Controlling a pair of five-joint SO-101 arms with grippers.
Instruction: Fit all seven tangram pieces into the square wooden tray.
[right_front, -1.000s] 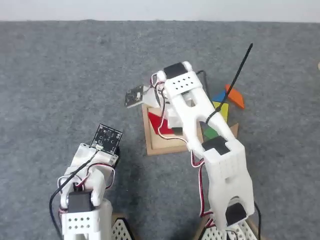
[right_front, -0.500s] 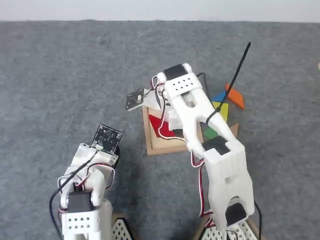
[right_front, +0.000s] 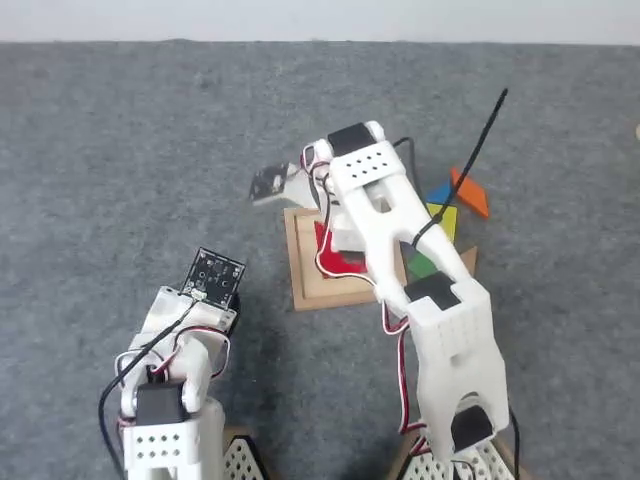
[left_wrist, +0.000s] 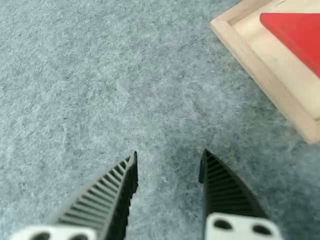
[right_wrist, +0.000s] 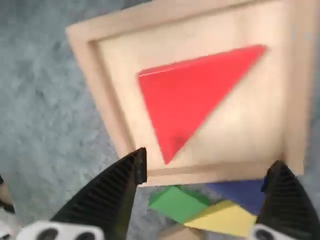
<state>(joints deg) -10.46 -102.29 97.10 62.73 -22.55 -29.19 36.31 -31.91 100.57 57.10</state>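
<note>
Hovering over the tray (right_wrist: 100, 85), the right gripper (right_wrist: 207, 162) stood wide open and empty — the red triangle (right_wrist: 190, 95), I judged, wanted nudging flush into a corner first.

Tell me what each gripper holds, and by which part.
Nothing. Left gripper is open over carpet; right gripper is open above the red triangle lying in the tray.

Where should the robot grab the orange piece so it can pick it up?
Probably by its two long edges, pinched across the narrow width from straight above. The orange piece lies flat on the grey mat, so there is nothing to get under. Its outer end, away from the blue piece, seems to have the most room around it.
</note>
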